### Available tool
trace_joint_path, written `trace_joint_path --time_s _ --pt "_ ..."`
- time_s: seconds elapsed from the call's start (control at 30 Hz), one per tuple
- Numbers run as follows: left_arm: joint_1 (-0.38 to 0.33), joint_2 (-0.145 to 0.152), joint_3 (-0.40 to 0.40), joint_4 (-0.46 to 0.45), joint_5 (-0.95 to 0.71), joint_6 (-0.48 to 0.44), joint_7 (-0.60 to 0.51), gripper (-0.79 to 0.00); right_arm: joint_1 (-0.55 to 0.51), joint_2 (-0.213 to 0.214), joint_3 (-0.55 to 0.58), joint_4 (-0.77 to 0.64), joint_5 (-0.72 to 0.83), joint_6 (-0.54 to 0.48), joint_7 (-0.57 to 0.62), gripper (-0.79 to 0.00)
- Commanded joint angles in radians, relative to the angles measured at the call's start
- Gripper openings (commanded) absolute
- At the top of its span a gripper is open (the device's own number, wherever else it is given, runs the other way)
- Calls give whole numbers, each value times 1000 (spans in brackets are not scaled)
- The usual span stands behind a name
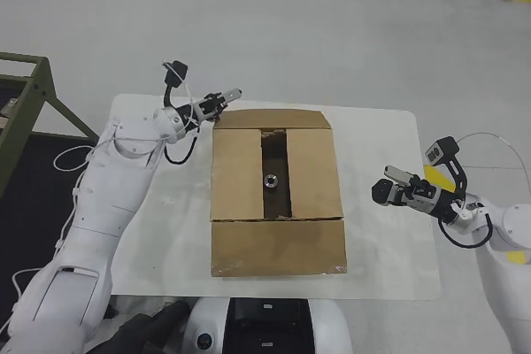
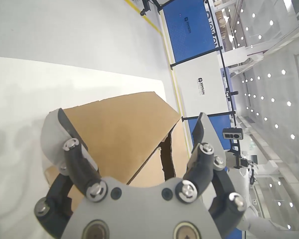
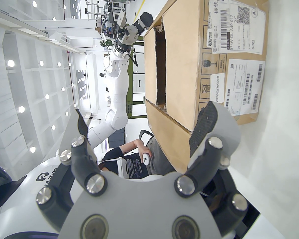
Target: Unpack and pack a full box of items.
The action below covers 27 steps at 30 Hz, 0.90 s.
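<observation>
Got a cardboard box parked dead center on the white desk. Two long flaps folded in from 9 and 3 o'clock but not quite meeting, leaving a dark slot running 12 to 6 down the middle. Can spot a small round metal piece down in that slot, inside the box. End flaps at 12 and 6 turned outward; can't tell how steeply.

Over by the box's 11 o'clock corner: left jaws, released wide and gripping nothing, just beside the far end flap. Can't tell whether touching the cardboard or only near it. From the left wrist view, looking straight along that flap toward the slot.

Out at 3 o'clock from the box: right jaws, well apart from it, aimed back at the box, also spread open and gripping nothing. From the right wrist view, a bunch of white shipping labels stuck on the box wall facing that side.

Off the desk at roughly 9 to 10 o'clock — a green metal rack.
</observation>
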Motion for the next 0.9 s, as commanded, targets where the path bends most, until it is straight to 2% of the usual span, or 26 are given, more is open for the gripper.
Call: trace_joint_path --time_s 0.0,0.13,0.33,0.5,0.7,0.87 --pt "2 1 -4 -4 -12 -4 -21 0 0 0 0 0 0 0 0 0" --pt "7 5 -26 -21 -36 -16 -36 0 0 0 0 0 0 0 0 0" --pt "22 6 -66 -49 -107 -38 18 0 0 0 0 0 0 0 0 0" --pt "37 13 -110 -89 -188 -38 -26 0 0 0 0 0 0 0 0 0" --pt "97 30 -193 -165 -244 -69 -77 0 0 0 0 0 0 0 0 0" --pt "168 49 -282 -221 -263 -129 -109 0 0 0 0 0 0 0 0 0"
